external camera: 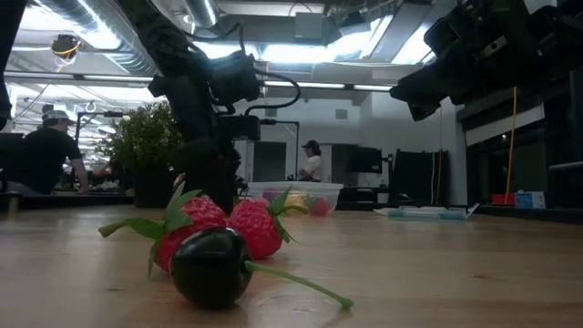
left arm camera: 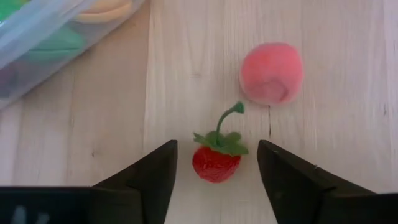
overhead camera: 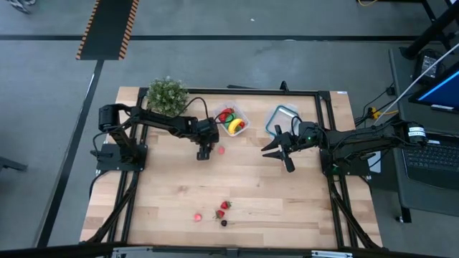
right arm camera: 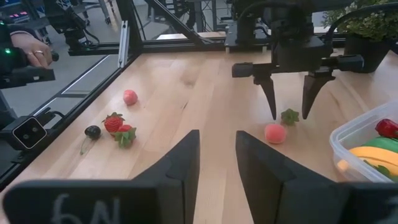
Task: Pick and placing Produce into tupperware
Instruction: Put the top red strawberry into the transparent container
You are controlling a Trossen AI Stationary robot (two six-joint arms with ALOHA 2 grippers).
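Note:
My left gripper (left arm camera: 216, 148) (overhead camera: 205, 153) points down, open, one finger on each side of a small red strawberry (left arm camera: 215, 162) (right arm camera: 290, 116) that lies on the table; neither finger touches it. A pink peach (left arm camera: 272, 76) (overhead camera: 221, 150) lies just beside it. The clear tupperware (overhead camera: 234, 120) (right arm camera: 367, 148) stands close by toward the far edge, holding a banana, a green piece and red pieces. My right gripper (right arm camera: 217, 140) (overhead camera: 277, 153) hovers open above the table right of centre. Near the near edge lie two strawberries (overhead camera: 224, 208) (external camera: 223, 223), a dark cherry (external camera: 211, 266) and a pink fruit (overhead camera: 196, 216).
A bushy potted plant (overhead camera: 166, 94) stands at the far left behind my left arm. A clear lid with a blue rim (overhead camera: 281, 117) sits right of the tupperware, near my right arm. Bare wood lies between the grippers and the near-edge fruits. People show in the room beyond.

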